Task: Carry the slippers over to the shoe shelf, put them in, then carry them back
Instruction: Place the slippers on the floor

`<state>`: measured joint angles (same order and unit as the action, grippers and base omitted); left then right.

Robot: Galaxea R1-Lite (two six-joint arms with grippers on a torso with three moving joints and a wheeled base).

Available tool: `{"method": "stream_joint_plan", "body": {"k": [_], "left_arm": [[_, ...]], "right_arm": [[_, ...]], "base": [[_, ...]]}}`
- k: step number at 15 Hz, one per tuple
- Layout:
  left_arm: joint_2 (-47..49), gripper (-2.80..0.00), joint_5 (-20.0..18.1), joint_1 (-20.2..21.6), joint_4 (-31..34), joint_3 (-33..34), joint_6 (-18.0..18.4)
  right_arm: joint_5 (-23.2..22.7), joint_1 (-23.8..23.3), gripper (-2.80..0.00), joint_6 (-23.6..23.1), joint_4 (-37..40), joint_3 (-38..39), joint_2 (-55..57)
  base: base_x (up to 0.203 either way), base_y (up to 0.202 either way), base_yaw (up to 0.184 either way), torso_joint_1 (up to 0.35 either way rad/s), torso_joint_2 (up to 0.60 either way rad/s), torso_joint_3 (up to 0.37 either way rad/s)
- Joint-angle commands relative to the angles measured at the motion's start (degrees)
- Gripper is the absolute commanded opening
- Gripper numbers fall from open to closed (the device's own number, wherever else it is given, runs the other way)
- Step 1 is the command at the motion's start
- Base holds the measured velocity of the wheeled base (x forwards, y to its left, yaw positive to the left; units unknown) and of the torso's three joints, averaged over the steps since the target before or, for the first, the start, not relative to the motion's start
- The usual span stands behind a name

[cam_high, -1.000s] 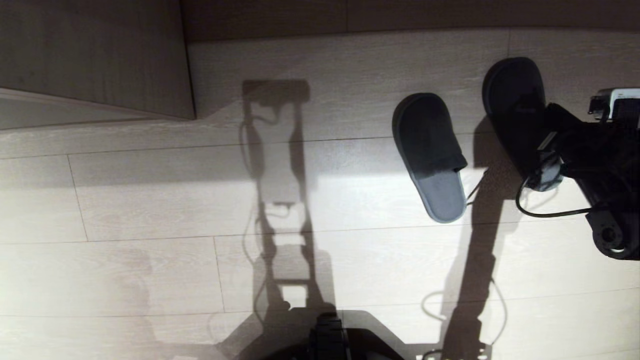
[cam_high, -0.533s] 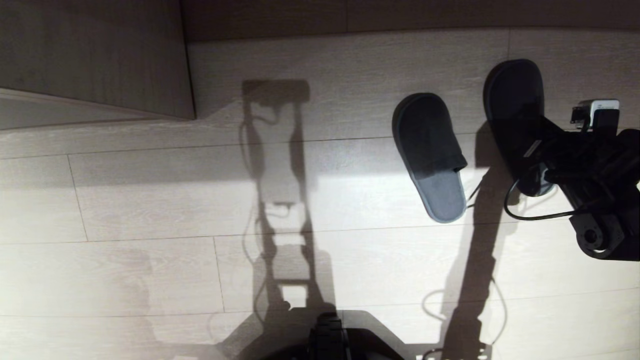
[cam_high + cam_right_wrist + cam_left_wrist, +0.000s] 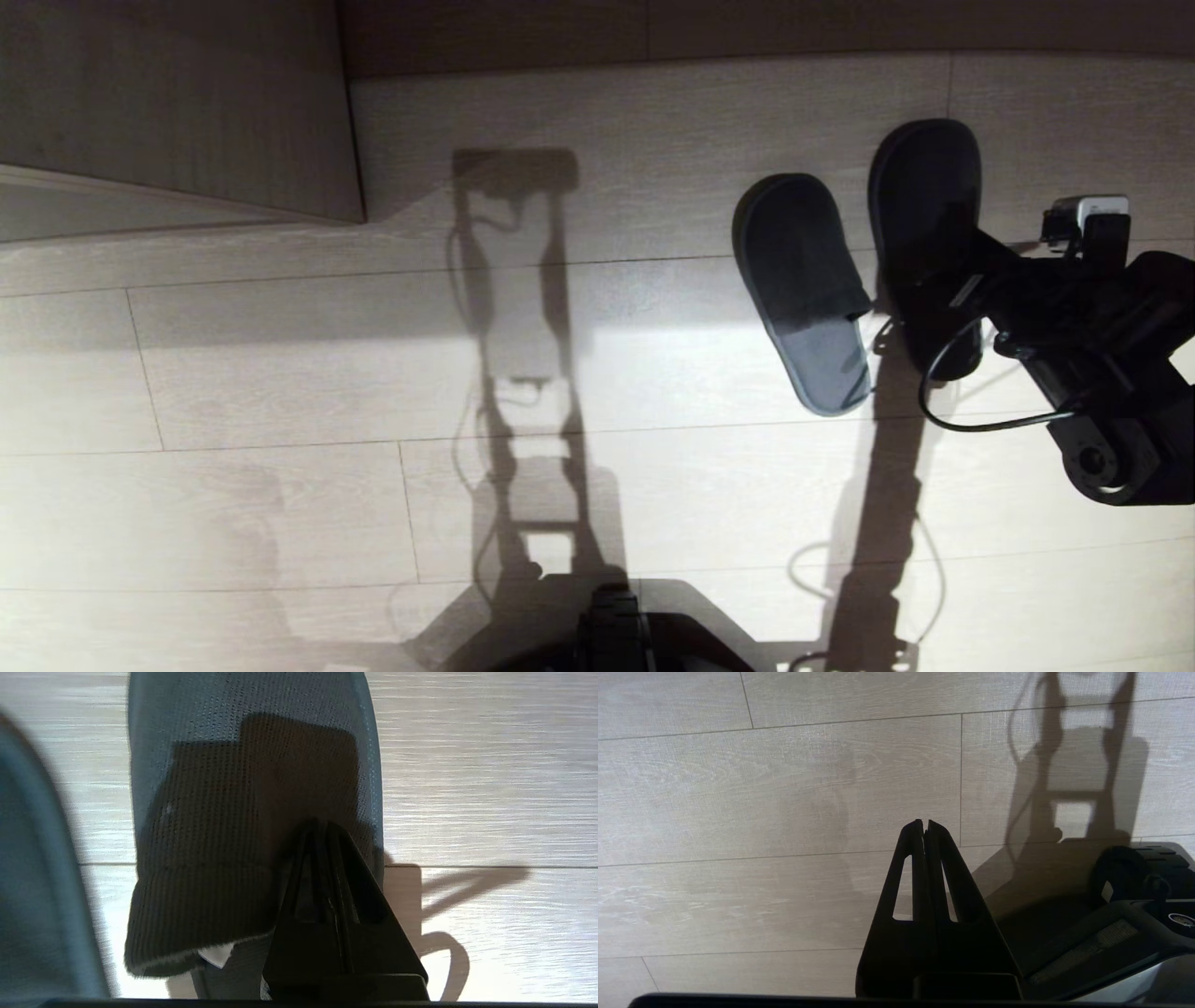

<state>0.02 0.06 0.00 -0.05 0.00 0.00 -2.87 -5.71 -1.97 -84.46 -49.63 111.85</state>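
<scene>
- Dark grey knit: the slippers (image 3: pixel 803 280) sit on the pale plank floor (image 3: pixel 280 373) at about 2 o'clock in the head view, side by side and near each other, toes away from you.
- Your right gripper (image 3: pixel 322 833) has its fingers pinched shut on the strap edge of the right-hand slipper (image 3: pixel 252 812); the bite looks thin.
- Risk: soft fabric could slide out of so shallow a grip once you lift, or the hanging sole could knock its mate.
- The other slipper lies free on the floor; one arm may not manage both.
- Left gripper (image 3: pixel 924 828): fingers closed on nothing, parked over bare floor.
- No shoe shelf in view; nothing stowed.
</scene>
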Motion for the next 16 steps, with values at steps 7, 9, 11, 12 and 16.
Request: {"method": "stream_joint_plan", "body": {"k": [7,9,11,12,16], "left_arm": [[-0.02,-2.8,0.03,0.0,-0.04,0.0,-0.09],[-0.04,-2.8,0.03,0.07,-0.04,0.0,-0.09],[-0.02,-2.8,0.03,0.04,-0.04,0.0,-0.09],[-0.02,-2.8,0.03,0.08,-0.04,0.0,-0.09],[-0.02,-2.8,0.03,0.07,-0.04,0.0,-0.09]], "right_arm": [[0.34,4.52,-2.8,-0.22,-0.59,4.05,-2.78],[0.13,4.65,-2.8,-0.31,-0.62,5.44,-2.71],[0.06,4.65,-2.8,-0.22,-0.62,5.86,-3.0],[-0.03,4.65,-2.8,-0.22,-0.62,5.86,-3.41],[0.19,5.79,-2.8,-0.4,-0.71,5.97,-4.27]], "base": [[0.0,0.0,0.0,0.0,0.0,0.0],[0.0,0.0,0.0,0.0,0.0,0.0],[0.0,0.0,0.0,0.0,0.0,0.0],[0.0,0.0,0.0,0.0,0.0,0.0],[0.0,0.0,0.0,0.0,0.0,0.0]]}}
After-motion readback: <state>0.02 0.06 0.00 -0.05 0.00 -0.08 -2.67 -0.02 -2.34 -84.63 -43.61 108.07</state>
